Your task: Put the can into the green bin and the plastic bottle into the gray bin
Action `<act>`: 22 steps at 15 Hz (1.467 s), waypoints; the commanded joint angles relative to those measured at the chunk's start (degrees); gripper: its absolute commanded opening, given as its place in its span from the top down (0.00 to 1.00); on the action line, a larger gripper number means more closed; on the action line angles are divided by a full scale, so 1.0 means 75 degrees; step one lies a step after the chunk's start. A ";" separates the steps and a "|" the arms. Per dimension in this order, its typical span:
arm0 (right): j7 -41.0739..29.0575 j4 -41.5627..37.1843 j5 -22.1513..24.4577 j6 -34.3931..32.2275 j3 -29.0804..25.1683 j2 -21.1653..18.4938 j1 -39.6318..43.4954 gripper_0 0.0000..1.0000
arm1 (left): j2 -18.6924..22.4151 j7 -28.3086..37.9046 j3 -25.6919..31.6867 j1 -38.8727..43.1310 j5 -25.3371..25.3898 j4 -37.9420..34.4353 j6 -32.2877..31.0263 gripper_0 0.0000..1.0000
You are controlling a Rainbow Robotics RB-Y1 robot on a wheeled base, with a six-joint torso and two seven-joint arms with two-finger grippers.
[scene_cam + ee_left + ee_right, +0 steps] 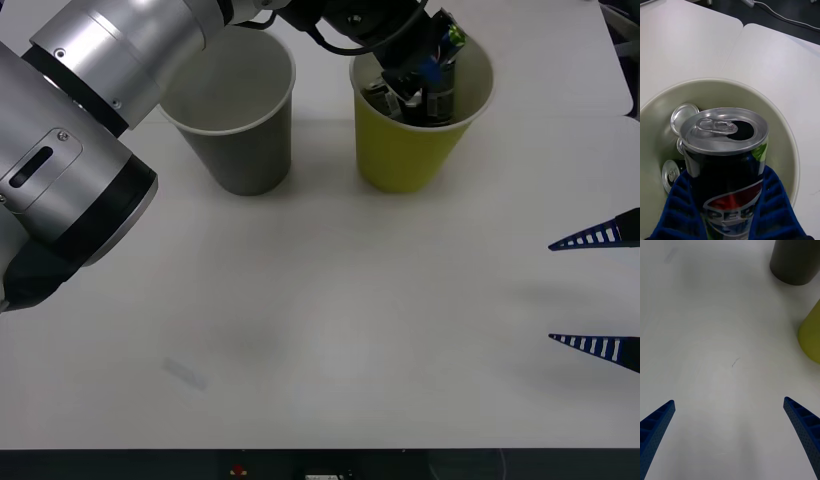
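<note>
Front view: white table [330, 340] bears both bins.

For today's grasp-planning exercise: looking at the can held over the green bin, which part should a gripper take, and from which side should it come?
Grip the can around its straight cylindrical wall below the silver top, coming in from the side, one finger on each opposite flank. The left gripper holds it that way, tilted over the green bin. The top, with its tab and opening, likely offers no secure hold.
</note>
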 commanded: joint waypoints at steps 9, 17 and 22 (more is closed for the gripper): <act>0.0000 0.0000 0.0000 0.0000 0.0000 0.0000 0.0000 0.00 | 0.0341 -0.0186 0.0174 0.0019 0.0436 -0.0447 -0.0059 0.00; 0.0000 0.0000 0.0000 0.0000 0.0000 0.0000 0.0000 0.00 | 0.1899 -0.0221 0.0291 0.0300 0.1503 -0.1818 -0.0657 0.00; 0.0000 0.0000 0.0000 0.0000 0.0000 0.0000 0.0000 0.00 | 0.2919 -0.0244 0.0924 0.1835 0.1667 -0.4185 -0.0622 0.00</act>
